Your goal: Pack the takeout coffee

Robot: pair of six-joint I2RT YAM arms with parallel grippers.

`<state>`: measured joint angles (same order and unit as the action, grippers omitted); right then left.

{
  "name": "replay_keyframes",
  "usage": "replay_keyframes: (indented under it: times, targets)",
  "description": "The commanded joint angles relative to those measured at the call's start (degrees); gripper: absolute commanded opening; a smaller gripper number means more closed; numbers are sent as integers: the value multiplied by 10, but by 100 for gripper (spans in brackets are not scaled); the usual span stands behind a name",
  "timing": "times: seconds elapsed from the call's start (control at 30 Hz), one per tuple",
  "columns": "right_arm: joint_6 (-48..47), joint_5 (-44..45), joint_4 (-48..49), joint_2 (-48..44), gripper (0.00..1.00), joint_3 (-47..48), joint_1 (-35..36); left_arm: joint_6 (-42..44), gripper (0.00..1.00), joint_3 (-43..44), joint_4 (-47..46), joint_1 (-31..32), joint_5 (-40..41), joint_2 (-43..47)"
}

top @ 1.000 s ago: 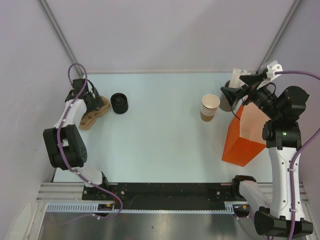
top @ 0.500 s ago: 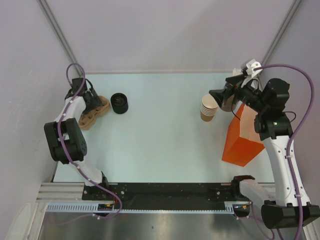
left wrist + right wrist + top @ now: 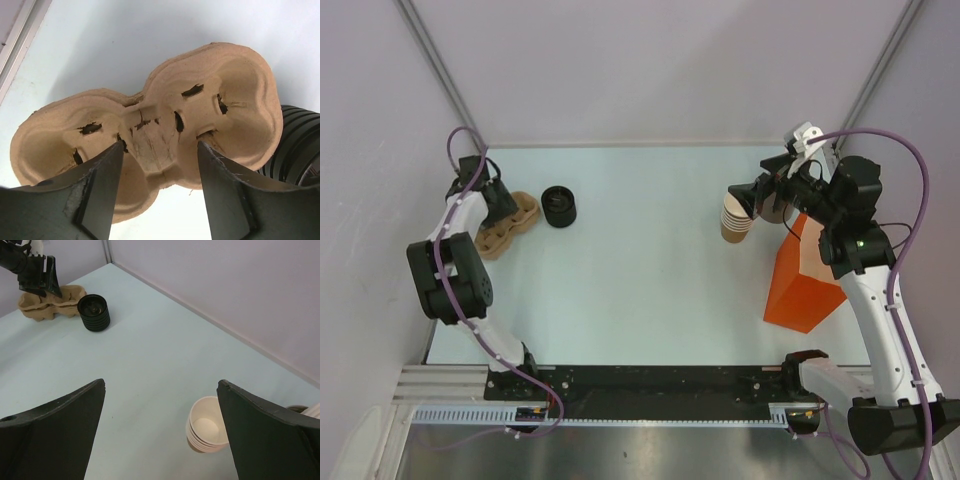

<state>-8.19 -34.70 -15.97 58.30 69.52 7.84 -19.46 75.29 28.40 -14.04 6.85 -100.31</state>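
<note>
One two-well pulp cup carrier [image 3: 515, 222] at nine o'clock, one black lid stack [image 3: 559, 206] at ten, one stack of tan cups [image 3: 737, 226] at two, one orange bag [image 3: 805, 280] at three

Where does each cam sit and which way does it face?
Top external: above, behind the bases, looking down on the table; both arms show.
Left wrist: on the left arm, looking down at the carrier; left hand straddles it.
Right wrist: on the right arm, looking across the table over the cup stack; right hand shows.
Shared: carrier and black lids, in all three.
</note>
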Motion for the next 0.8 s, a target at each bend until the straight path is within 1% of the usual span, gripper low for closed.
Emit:
replay_keyframes:
  times: [0.0, 0.13, 0.23, 0.47, 0.53, 0.57, 0.63, 0.77]
  targets:
    - [-9, 9, 16, -3, 100, 0, 3, 0, 65, 32, 0, -4, -2, -16]
    - [-9, 9, 15, -2, 100, 0, 3, 2, 65, 37, 2, -3, -2, -20]
    - [-10, 9, 14, -2, 100, -1, 3, 4, 63, 38, 2, -4, -3, -22]
    - [-10, 9, 16, -1, 100, -3, 4, 7, 43, 40, 2, -5, -4, -24]
    - [-10, 9, 17, -2, 100, -3, 4, 8, 41, 43, 3, -4, -4, -24]
    - [-10, 9, 16, -1, 100, -3, 3, 9, 38, 43, 3, -4, -4, -24]
    - [-10, 9, 17, -2, 100, -4, 3, 10, 36, 43, 4, -5, -3, -23]
    - [-10, 9, 17, -2, 100, -6, 3, 14, 36, 45, 5, -5, -2, -19]
